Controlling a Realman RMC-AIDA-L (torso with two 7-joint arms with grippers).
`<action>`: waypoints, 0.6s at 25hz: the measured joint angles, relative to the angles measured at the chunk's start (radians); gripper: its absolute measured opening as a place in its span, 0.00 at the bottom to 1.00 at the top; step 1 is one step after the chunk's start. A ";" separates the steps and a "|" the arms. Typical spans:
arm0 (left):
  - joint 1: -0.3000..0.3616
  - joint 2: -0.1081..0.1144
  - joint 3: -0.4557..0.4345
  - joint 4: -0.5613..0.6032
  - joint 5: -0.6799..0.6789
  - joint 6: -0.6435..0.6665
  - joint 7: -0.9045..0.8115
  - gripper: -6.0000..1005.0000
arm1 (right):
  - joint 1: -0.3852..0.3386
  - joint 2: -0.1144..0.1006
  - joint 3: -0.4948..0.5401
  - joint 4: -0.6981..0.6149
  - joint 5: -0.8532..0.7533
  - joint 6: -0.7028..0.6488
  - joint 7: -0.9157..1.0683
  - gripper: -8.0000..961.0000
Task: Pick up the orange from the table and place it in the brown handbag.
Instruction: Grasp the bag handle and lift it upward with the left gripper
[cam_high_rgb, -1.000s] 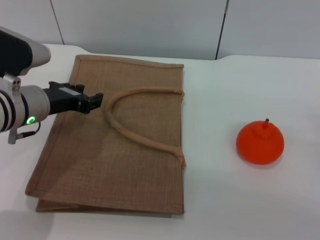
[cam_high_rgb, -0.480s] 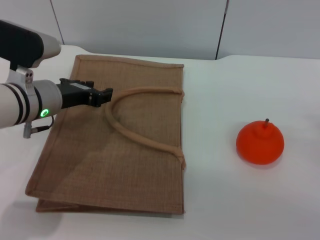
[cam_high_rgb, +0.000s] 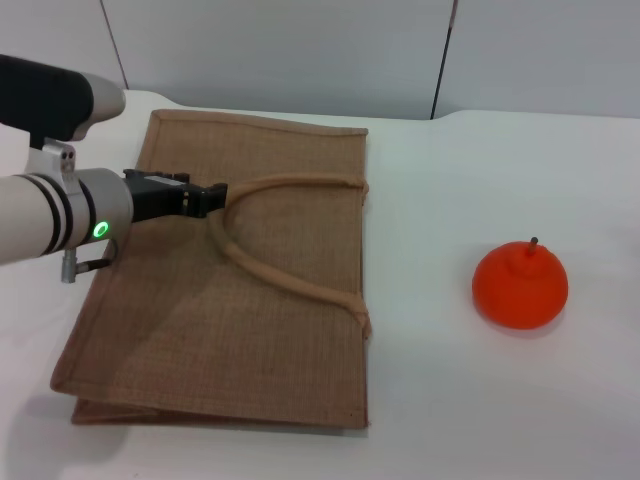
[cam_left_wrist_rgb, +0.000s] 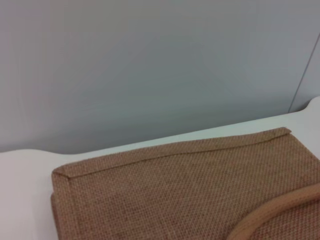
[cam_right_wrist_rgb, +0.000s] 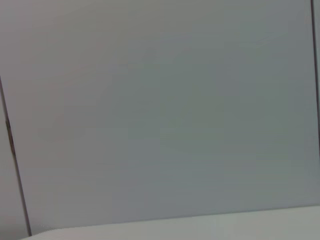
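The brown handbag (cam_high_rgb: 230, 320) lies flat on the white table (cam_high_rgb: 470, 410), on its left half. Its upper rope handle (cam_high_rgb: 290, 283) loops over the bag's face. The orange (cam_high_rgb: 520, 285) sits on the table at the right, stem up, well apart from the bag. My left gripper (cam_high_rgb: 213, 197) reaches in from the left over the bag and is right at the left bend of the handle. The left wrist view shows the bag's far corner (cam_left_wrist_rgb: 175, 195) and a piece of the handle (cam_left_wrist_rgb: 280, 212). The right gripper is out of view.
A grey panelled wall (cam_high_rgb: 300, 50) stands behind the table's back edge. The right wrist view shows only that wall (cam_right_wrist_rgb: 160, 100) and a strip of the table (cam_right_wrist_rgb: 200, 227). Bare tabletop lies between bag and orange.
My left arm has moved to the right over the bag, bringing the gripper from the bag's left part up to the handle's bend. The orange and bag have not moved.
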 joint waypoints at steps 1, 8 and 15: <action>-0.004 0.000 0.000 -0.005 0.000 0.000 -0.002 0.55 | 0.000 0.000 0.000 0.000 0.000 0.002 0.000 0.92; -0.036 0.000 -0.001 -0.057 -0.001 0.001 -0.012 0.55 | -0.001 0.000 -0.001 0.000 0.000 0.005 0.001 0.92; -0.061 0.000 -0.001 -0.108 -0.002 0.002 -0.022 0.55 | -0.001 0.000 -0.002 0.000 0.000 0.007 0.001 0.92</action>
